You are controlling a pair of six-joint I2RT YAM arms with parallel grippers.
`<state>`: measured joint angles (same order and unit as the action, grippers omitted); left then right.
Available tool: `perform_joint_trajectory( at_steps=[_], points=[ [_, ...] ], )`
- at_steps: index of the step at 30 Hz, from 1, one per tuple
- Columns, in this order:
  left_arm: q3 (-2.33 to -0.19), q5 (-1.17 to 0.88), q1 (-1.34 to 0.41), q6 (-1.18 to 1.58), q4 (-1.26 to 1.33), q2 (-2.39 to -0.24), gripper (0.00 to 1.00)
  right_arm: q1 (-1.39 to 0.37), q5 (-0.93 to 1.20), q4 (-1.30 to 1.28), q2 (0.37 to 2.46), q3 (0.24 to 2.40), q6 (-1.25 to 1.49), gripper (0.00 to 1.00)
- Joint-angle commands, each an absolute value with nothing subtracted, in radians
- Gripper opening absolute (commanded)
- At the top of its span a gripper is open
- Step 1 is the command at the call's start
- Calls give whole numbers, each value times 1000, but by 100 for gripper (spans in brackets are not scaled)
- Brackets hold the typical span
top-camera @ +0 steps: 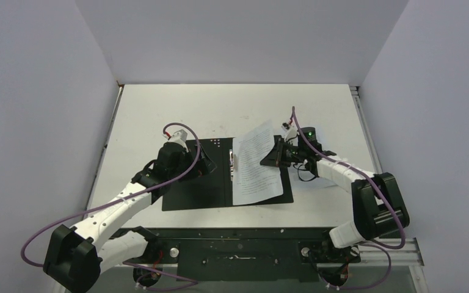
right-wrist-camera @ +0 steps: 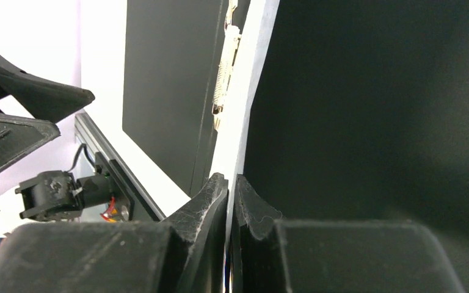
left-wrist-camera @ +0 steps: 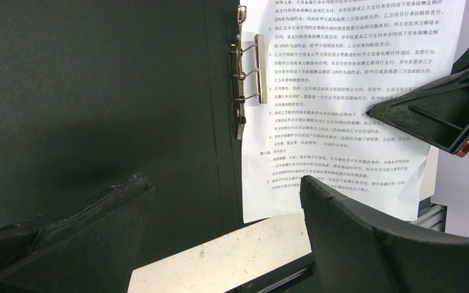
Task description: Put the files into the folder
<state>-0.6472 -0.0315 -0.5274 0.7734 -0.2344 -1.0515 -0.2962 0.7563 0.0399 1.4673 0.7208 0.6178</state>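
The folder (top-camera: 195, 189) lies open on the table, black inside up, with its metal spine clip (top-camera: 231, 160) in the middle. The files (top-camera: 256, 165), white printed sheets, lie over its right half, with their left edge at the clip. My right gripper (top-camera: 275, 154) is shut on the files' right edge; in the right wrist view the sheet (right-wrist-camera: 247, 91) runs edge-on between the fingertips (right-wrist-camera: 217, 192). My left gripper (top-camera: 203, 163) is open and empty above the folder's left half (left-wrist-camera: 98, 91), near the clip (left-wrist-camera: 250, 73) and the files (left-wrist-camera: 342, 79).
The white table (top-camera: 220, 110) is enclosed by grey walls on the left, back and right. A black base plate with a metal rail (top-camera: 238, 244) runs along the near edge, close to the folder's front edge.
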Motion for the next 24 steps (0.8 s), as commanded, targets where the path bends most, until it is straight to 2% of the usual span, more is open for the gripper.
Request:
perform_joint_trajectory(
  at_steps=[1, 13, 19, 24],
  points=[
    [-650, -44, -526, 763, -182, -1046, 90, -310, 748, -12, 1490, 808, 507, 5],
    [-644, -65, -530, 761, -170, -1044, 90, -334, 644, -150, 1542, 871, 431, 7],
    [-641, -73, -532, 761, -166, -1042, 90, -339, 601, -156, 1548, 858, 442, 20],
    [-638, -73, -532, 762, -163, -1040, 90, -341, 562, -166, 1545, 845, 444, 36]
  ],
)
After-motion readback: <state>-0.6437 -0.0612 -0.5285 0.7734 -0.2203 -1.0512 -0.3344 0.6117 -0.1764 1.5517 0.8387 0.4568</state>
